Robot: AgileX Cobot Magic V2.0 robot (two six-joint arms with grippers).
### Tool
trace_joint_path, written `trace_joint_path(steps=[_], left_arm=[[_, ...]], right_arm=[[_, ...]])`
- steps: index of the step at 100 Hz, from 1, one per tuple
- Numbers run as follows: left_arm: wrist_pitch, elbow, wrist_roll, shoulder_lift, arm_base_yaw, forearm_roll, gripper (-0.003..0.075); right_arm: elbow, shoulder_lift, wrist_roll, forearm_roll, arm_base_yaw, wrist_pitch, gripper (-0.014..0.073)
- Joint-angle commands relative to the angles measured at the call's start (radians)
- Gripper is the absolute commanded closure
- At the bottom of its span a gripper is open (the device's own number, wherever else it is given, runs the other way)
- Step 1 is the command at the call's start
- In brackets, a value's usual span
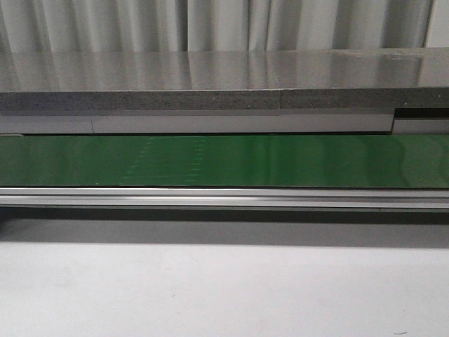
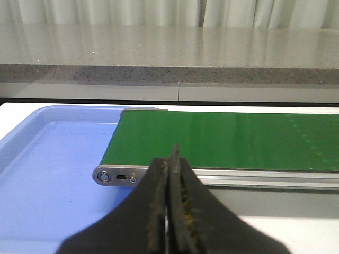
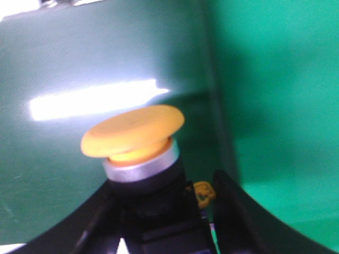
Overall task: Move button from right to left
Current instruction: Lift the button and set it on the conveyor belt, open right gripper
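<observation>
The button has a round yellow-orange cap, a silver collar and a black body. It shows only in the right wrist view, tilted, close over the green conveyor belt. My right gripper is shut on its black body, one finger on each side. My left gripper is shut and empty, in front of the end of the belt, beside the blue tray. In the front view the belt is bare and neither gripper nor the button shows.
A grey stone counter runs behind the belt, with curtains beyond. An aluminium rail edges the belt's near side, and a white table surface lies in front. The blue tray sits under and around the belt's end.
</observation>
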Motion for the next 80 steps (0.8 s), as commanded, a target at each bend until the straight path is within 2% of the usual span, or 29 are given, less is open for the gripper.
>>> trace_joint_path(steps=[1,19,23,28,40,47,80], left_arm=[[-0.074,0.043,-0.010,-0.033,0.000,-0.004,0.0741],[-0.074,0.043,-0.010,-0.033,0.000,-0.004,0.0741],[-0.074,0.043,-0.010,-0.033,0.000,-0.004,0.0741],[-0.074,0.043,-0.010,-0.033,0.000,-0.004,0.0741],[-0.074,0.043,-0.010,-0.033,0.000,-0.004,0.0741],[-0.074,0.043,-0.010,-0.033,0.000,-0.004,0.0741],[-0.074,0.043,-0.010,-0.033,0.000,-0.004,0.0741]], right_arm=[[-0.002,-0.046,0.016,0.011,0.026,-0.059,0.0442],[0.012,-0.020,0.016,0.024,0.040,-0.098,0.0437],[0.012,-0.010,0.016,0.026,0.042,-0.099,0.0413],[0.013,-0.004,0.016,0.030,0.045,-0.104,0.0351],[0.013,-0.001,0.016,0.045,0.047,-0.133,0.0106],[0.012,-0.001,0.016,0.052,0.047,-0.142,0.0027],[0.012,-0.098,-0.016,0.070,0.079,-0.120,0.0021]])
